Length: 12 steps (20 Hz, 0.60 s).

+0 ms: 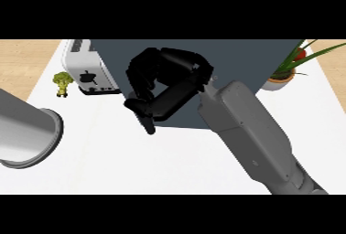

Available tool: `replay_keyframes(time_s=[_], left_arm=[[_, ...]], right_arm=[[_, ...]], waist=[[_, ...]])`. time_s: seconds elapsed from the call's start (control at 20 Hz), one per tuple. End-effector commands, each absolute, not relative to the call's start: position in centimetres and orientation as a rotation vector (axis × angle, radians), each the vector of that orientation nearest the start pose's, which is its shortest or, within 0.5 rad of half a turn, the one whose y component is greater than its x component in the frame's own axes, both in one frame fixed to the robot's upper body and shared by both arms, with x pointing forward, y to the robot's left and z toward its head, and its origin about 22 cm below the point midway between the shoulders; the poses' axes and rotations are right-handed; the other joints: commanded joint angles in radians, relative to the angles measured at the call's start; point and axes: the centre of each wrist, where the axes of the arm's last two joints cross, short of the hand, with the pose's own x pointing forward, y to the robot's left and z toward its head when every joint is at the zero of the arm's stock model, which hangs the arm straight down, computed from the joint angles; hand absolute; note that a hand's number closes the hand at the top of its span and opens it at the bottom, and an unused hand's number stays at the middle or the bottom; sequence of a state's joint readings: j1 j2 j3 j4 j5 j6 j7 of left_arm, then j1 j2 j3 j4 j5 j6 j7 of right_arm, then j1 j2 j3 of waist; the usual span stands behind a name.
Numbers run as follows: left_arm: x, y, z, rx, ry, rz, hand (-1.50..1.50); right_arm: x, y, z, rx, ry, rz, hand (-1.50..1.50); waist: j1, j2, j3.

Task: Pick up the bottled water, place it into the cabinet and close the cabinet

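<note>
The cabinet (270, 52) is a dark grey-blue box at the back of the white counter, seen from above. My right hand (165, 84) reaches in from the lower right on its grey forearm (250, 132). It hangs over the cabinet's left front part with its fingers curled, some pointing down past the front edge toward the counter. Nothing shows inside the hand. The bottled water is nowhere in view. The cabinet's door and inside are hidden from this angle. At the left edge, only the round end of my left forearm (27, 132) shows, without the hand.
A white toaster (88, 68) stands against the cabinet's left side, with a broccoli (63, 83) to its left. A potted plant (287, 68) sits at the cabinet's right corner. White counter (135, 164) spreads in front.
</note>
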<state>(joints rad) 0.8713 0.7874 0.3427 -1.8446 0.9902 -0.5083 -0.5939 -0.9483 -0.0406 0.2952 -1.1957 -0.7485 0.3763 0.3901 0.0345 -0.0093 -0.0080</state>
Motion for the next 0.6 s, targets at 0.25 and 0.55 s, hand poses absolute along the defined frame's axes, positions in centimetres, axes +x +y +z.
replay_keyframes(time_s=[0.25,0.55], left_arm=[[4.9,44.8,8.4,-0.202,-1.895,0.093,-1.50],[5.4,43.7,8.0,-0.253,-1.849,0.060,-1.50]], right_arm=[[39.6,-6.8,24.0,0.818,-1.632,0.587,-1.50],[39.6,-6.7,25.0,0.800,-1.663,0.549,-1.50]], waist=[[-0.004,0.013,0.005],[0.001,0.015,0.006]])
